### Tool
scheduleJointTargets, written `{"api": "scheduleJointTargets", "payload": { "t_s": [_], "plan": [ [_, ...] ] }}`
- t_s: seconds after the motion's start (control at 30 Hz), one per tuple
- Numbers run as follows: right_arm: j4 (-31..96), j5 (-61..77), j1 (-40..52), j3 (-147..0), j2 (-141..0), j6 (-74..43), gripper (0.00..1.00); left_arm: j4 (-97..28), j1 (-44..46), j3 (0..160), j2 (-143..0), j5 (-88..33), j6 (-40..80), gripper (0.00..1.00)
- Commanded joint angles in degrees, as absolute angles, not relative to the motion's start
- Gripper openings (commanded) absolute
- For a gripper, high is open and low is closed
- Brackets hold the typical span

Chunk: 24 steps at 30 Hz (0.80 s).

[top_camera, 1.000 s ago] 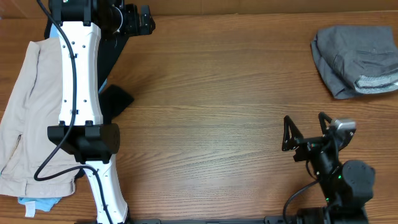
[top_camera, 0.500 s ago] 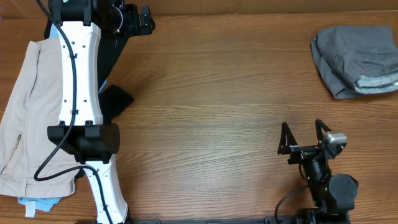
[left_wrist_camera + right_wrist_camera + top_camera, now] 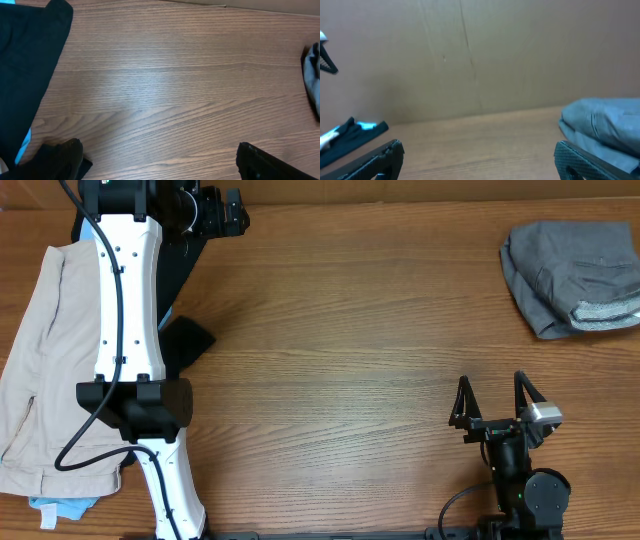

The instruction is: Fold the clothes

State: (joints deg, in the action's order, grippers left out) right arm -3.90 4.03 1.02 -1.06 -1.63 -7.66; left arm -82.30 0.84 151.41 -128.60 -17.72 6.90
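Since the earlier frame the right arm point(image 3: 522, 480) has drawn back toward the near edge of the bench point(image 3: 350, 330) and squared up. The right jaws point straight across the bench, wide apart and empty. The left jaws, at the far-left corner beside the black garment point(image 3: 25, 65), are likewise apart and hold nothing. The grey shorts point(image 3: 572, 276) lie bundled at the far-right corner, well apart from both arms. Beige shorts point(image 3: 40, 370) lie along the left edge.
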Motion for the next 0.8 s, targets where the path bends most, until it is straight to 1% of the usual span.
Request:
{"api": "scheduleJointTargets", "payload": {
  "t_s": [0.0,0.17,0.77],
  "plan": [
    [-1.1,3.1,1.5,-0.4,-0.1,-7.6,1.00,-82.3,1.2,151.2,-129.0,-17.4,5.8,1.00],
    [4.7,3.0,1.5,-0.4,-0.1,-7.7,1.00,-82.3,1.2,151.2,-129.0,-17.4,5.8,1.00],
    [4.6,3.0,1.5,-0.4,-0.2,-7.6,1.00,-82.3,1.2,151.2,-129.0,-17.4,5.8,1.00]
  ]
}}
